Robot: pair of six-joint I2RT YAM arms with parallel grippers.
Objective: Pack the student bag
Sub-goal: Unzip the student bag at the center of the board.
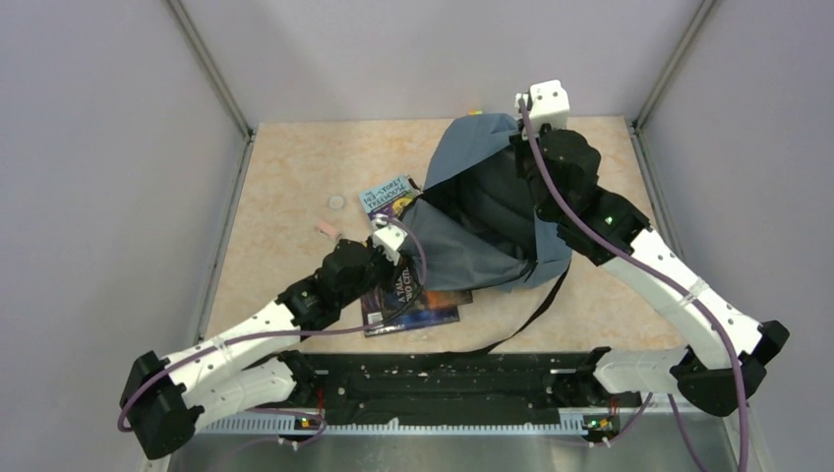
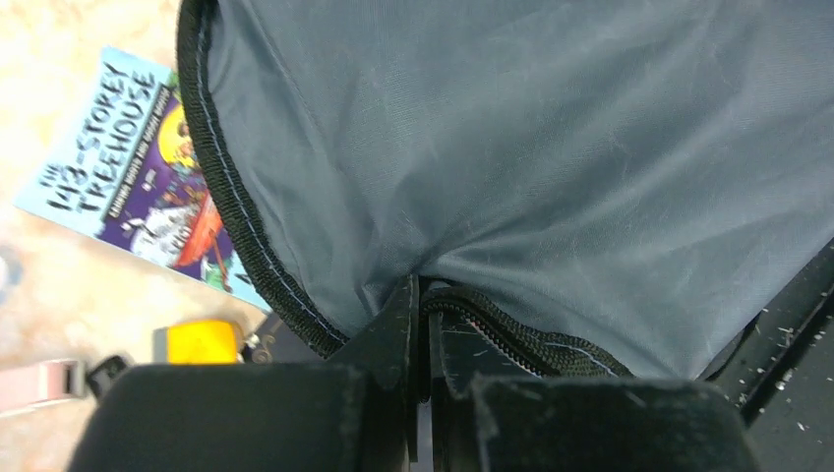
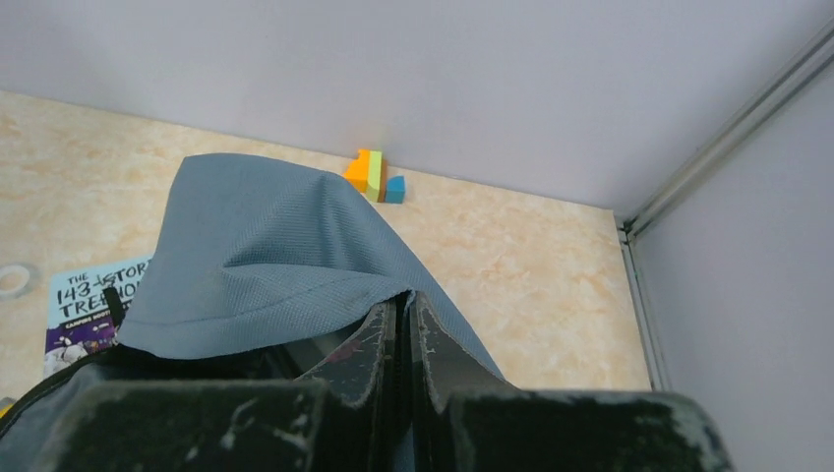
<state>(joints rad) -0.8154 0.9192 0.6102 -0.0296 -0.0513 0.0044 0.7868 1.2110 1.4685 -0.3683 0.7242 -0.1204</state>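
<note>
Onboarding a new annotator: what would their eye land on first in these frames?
The grey-blue student bag dominates the middle of the scene, stretched between both arms. The left fingers are shut on its zippered edge at the near left; the right fingers pinch its fabric, lifted at the far side. A 143-Storey Treehouse book lies just left of the bag.

Beige marbled tabletop (image 1: 295, 177), plain grey-lilac walls (image 1: 98, 197), metal corner rails (image 1: 209, 69).

1 bag (image 1: 462, 246), 3 bks (image 1: 388, 195) (image 1: 425, 307), 1 tape ring (image 1: 337, 202), 1 sticky-note blk (image 3: 374, 177), 2 arms (image 1: 246, 339) (image 1: 669, 285).
</note>
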